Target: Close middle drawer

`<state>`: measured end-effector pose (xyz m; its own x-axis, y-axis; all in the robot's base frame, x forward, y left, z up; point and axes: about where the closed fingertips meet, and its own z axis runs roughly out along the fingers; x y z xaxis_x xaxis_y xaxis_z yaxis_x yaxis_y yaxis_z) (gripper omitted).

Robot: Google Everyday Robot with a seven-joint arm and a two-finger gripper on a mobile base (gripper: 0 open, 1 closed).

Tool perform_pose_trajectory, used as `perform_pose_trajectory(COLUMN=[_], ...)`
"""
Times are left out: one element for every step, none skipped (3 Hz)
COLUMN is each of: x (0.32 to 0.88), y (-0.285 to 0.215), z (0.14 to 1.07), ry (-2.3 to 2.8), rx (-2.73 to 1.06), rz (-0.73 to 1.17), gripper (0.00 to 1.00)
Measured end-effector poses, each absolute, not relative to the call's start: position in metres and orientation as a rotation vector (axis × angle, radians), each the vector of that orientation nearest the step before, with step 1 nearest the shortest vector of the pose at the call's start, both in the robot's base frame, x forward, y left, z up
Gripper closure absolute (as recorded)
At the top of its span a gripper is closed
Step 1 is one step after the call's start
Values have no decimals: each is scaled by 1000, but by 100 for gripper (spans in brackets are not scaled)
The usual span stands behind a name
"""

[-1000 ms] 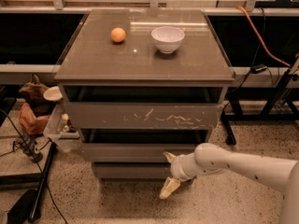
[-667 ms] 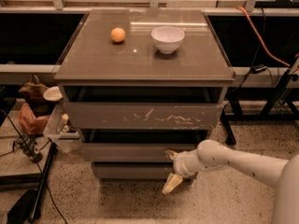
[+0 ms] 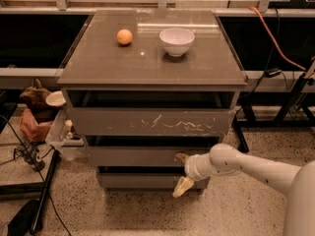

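The middle drawer (image 3: 133, 156) is the plain grey-brown front under the white-scratched top drawer front (image 3: 147, 122). A dark gap shows above it and it stands a little out from the lowest drawer front (image 3: 138, 181). My gripper (image 3: 181, 172) is at the right part of the middle drawer's front, on a white arm (image 3: 246, 166) coming in from the right. Its fingers are spread: the upper fingertip (image 3: 180, 157) is against the middle drawer front, and the lower fingertip (image 3: 181, 187) hangs in front of the lowest drawer. It holds nothing.
On the cabinet top (image 3: 98, 63) sit an orange ball (image 3: 124, 36) and a white bowl (image 3: 176, 41). A bin of clutter (image 3: 61, 132) and cables (image 3: 29, 156) stand at the left. A black stand (image 3: 295, 97) and an orange cable (image 3: 275, 38) are at the right. The floor is speckled.
My gripper has moved forward a little, closer to the middle drawer front. The middle drawer front has moved in a little, opening a dark gap above the lowest front.
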<state>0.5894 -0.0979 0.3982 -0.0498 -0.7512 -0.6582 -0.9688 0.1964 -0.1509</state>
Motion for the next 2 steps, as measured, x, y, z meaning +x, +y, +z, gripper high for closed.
perform_pose_trajectory(x=[582, 543], y=[-94, -95], z=[401, 420], ry=[1849, 1878], rx=[-1606, -1610], rz=[451, 423], gripper=[0, 0])
